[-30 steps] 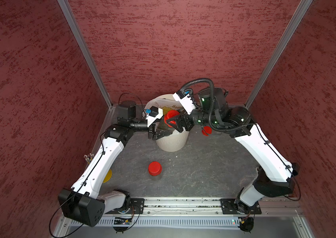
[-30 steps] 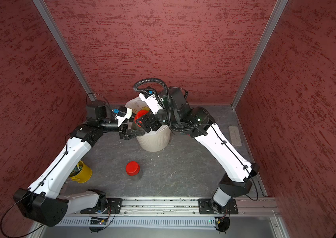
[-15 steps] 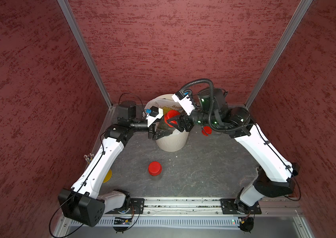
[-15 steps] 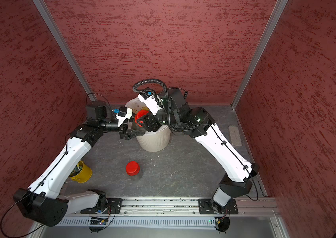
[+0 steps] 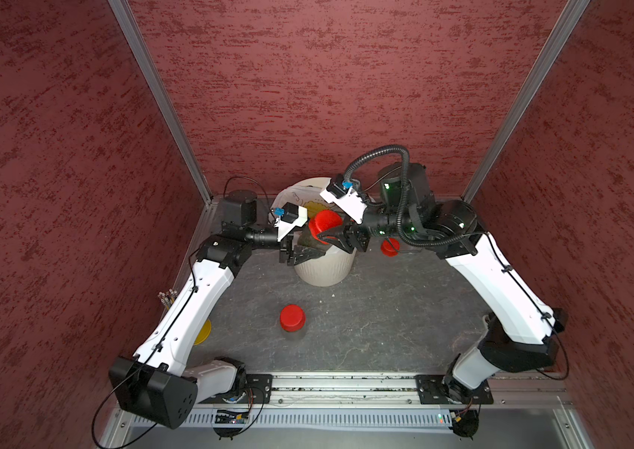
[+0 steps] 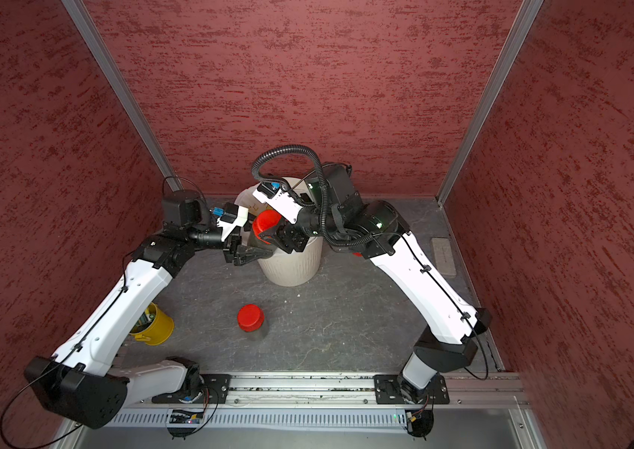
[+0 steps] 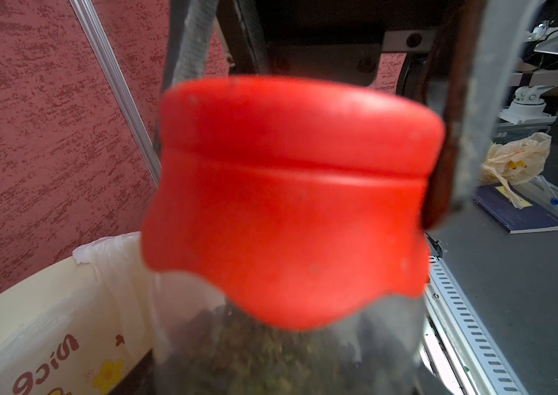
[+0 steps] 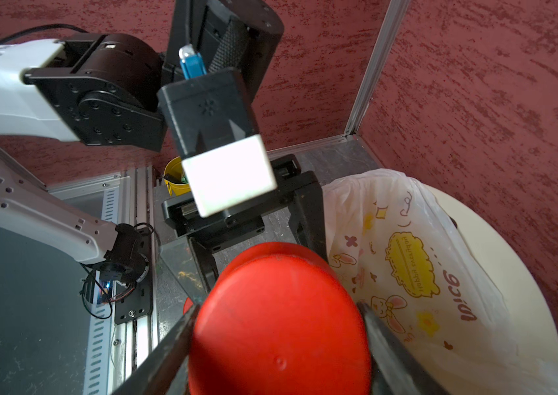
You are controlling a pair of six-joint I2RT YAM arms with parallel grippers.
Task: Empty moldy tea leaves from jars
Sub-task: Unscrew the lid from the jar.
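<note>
With the left gripper [image 5: 303,254] pinching the tea-filled jar [image 7: 270,359] over the rim of the cream bin [image 5: 323,272] at the worktop's rear edge, twist the red lid [image 8: 281,307], clamped by the right gripper [image 8: 277,338], squarely about its axis; the second jar [image 5: 293,319] near the worktop's middle and the third jar [image 5: 390,247] beside the bin do not obstruct.

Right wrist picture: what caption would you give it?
Right gripper grips the red jar lid by the bin.

Far jar [image 6: 357,255] nearly hidden behind right arm [image 6: 420,272].
</note>
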